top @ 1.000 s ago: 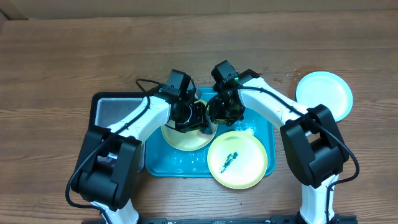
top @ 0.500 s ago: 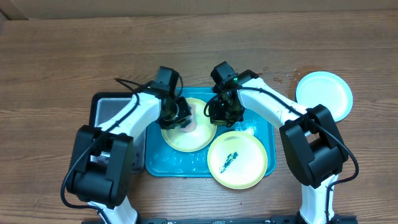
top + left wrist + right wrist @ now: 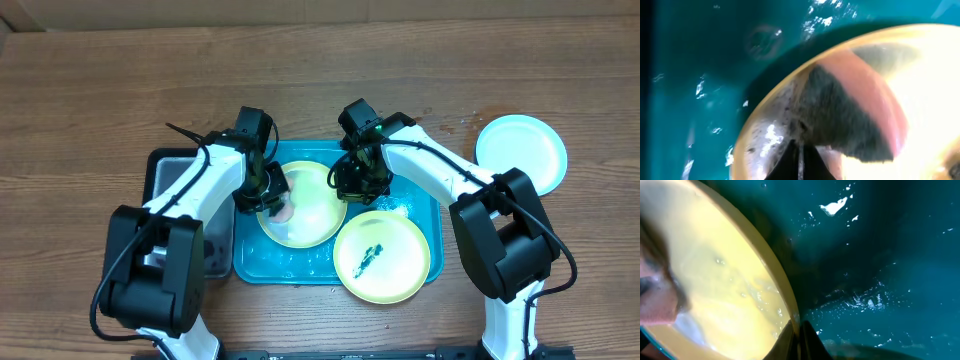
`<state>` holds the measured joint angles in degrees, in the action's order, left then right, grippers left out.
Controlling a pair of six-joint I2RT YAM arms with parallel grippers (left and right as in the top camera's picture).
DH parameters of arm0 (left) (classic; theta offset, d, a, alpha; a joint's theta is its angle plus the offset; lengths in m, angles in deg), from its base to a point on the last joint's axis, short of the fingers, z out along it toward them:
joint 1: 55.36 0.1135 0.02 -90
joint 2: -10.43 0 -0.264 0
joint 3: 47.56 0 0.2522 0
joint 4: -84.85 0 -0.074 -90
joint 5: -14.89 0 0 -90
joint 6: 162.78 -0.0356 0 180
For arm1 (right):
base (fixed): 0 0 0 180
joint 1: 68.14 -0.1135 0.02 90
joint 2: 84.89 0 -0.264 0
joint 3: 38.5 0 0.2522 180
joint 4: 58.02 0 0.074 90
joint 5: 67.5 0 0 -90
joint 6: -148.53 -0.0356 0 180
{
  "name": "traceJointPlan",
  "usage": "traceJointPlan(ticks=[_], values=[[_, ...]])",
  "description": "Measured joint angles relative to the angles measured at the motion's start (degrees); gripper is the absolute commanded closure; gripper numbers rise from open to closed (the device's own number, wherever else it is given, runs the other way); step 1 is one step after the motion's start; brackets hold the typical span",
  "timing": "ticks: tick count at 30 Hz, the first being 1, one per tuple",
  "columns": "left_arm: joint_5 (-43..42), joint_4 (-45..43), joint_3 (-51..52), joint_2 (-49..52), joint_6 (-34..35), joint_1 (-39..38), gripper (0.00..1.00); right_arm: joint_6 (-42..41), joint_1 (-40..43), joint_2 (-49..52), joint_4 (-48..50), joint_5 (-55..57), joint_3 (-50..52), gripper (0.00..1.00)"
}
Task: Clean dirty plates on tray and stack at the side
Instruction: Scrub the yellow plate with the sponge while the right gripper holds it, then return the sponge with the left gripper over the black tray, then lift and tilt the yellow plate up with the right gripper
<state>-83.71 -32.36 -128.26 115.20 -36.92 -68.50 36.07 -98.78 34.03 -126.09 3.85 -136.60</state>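
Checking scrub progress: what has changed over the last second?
The left end effector, shut on the sponge, swept leftward across the upper yellow-green plate, from near its middle to its left rim. Unchanged: the right end effector clamped on that plate's right rim, the smeared yellow-green plate, the light blue plate, the tray.

Overhead bright, sharp; wrist views blurred, glare on tray (image 3: 900,255).
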Motion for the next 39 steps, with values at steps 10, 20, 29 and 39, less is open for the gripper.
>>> traceJointPlan(ticks=[10, 20, 29, 39], values=[[3.65, 17.14, -10.62, -11.78, -3.32, 0.02, 0.96, 0.0, 0.02, 0.0, 1.81, 0.63, 0.0, 0.96], [14.05, 30.21, -13.42, -15.74, -4.59, 5.38, 0.96, 1.73, 0.0, -1.14, -1.7, 5.95, -2.6, 0.96], [16.48, 30.23, -13.42, -15.74, -6.8, 11.3, 0.96, 1.84, 0.02, -12.48, -9.25, 19.56, -5.44, 0.96], [17.03, 29.05, -13.35, -15.74, -7.82, 11.39, 0.96, -1.49, 0.02, -14.73, -9.57, 24.83, -5.77, 0.96]])
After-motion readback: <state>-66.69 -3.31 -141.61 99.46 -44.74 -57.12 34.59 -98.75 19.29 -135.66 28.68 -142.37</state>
